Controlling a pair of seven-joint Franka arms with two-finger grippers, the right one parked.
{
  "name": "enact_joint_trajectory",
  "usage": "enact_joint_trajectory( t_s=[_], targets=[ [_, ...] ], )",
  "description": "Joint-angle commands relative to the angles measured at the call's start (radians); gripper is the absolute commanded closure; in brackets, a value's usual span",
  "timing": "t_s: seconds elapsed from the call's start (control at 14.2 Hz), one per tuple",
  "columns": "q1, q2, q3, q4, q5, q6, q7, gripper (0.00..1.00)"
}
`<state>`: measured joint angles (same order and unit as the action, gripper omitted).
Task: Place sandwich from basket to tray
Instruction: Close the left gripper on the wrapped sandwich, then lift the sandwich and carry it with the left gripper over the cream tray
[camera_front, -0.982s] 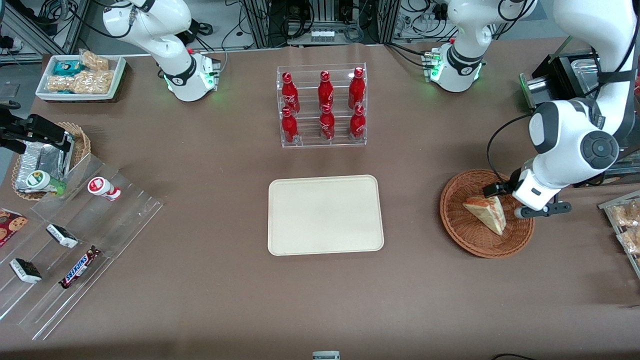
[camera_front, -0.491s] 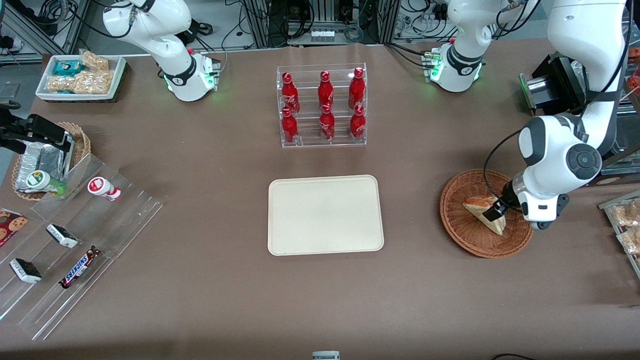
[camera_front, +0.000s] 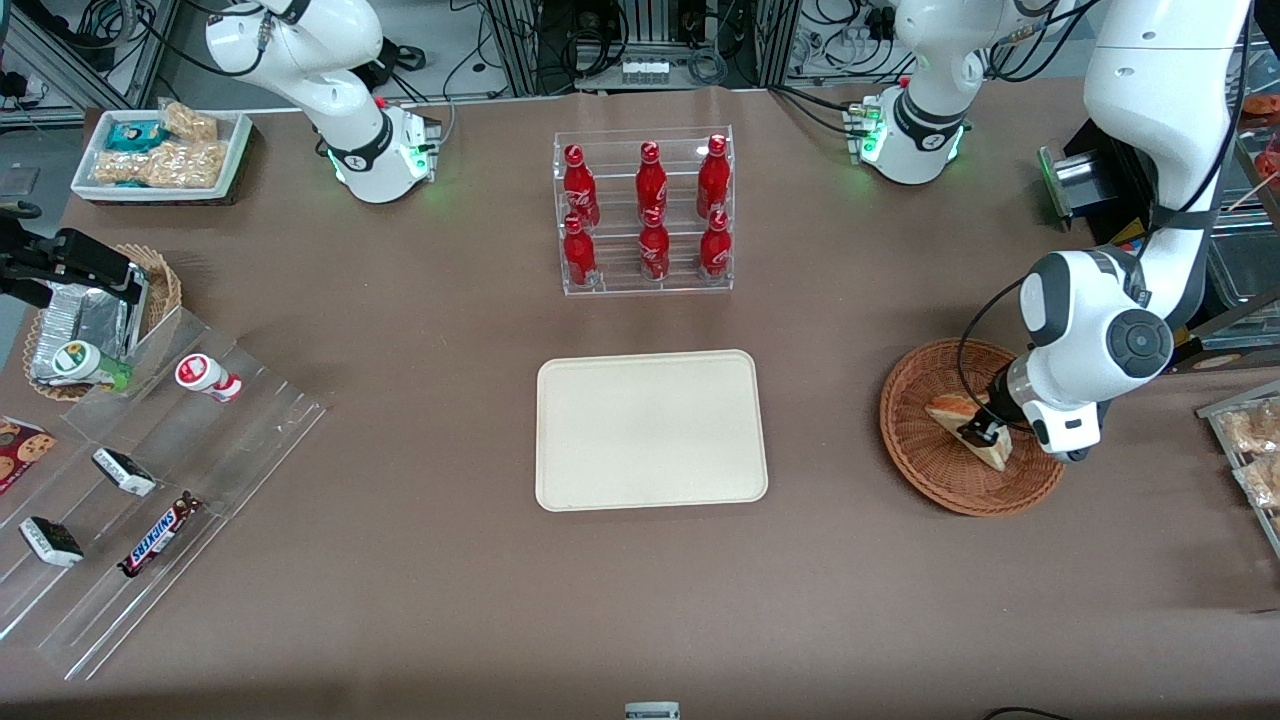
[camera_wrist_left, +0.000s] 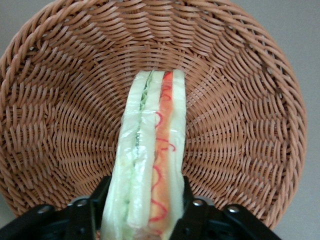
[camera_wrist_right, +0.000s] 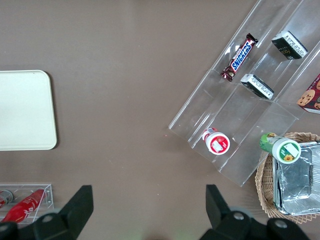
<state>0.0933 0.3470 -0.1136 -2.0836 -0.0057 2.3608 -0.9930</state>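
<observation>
A: Where the brown tabletop runs toward the working arm's end, what sits there?

B: First, the tray, flat and bare, mid-table. It lies nearer the front camera than the clear rack of red bottles.

A: And the basket?

B: Well apart from the tray, toward the working arm's end. Round, woven, reddish-brown.

A: Sandwich?

B: In the basket, standing on edge. Pale bread, with green and orange-red layers showing.

A: Gripper?

B: Down in the basket at the sandwich. One finger sits on each flat face of the wedge, right against the bread. It is pinching the sandwich.
</observation>
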Motion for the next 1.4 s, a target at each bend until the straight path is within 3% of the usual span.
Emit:
enact_joint_trajectory(
  t_s=[0.0, 0.35, 0.98, 1.33],
  targets=[
    [-0.012, -0.014, -0.014, 0.080, 0.001, -0.091, -0.022, 0.94],
    [-0.139, 0.036, -0.015, 0.356, -0.016, -0.320, -0.029, 0.94],
    [-0.522, 0.228, -0.015, 0.589, -0.008, -0.302, -0.010, 0.94],
    [-0.681, 0.323, -0.014, 0.620, -0.003, -0.152, -0.007, 0.93]
  ],
)
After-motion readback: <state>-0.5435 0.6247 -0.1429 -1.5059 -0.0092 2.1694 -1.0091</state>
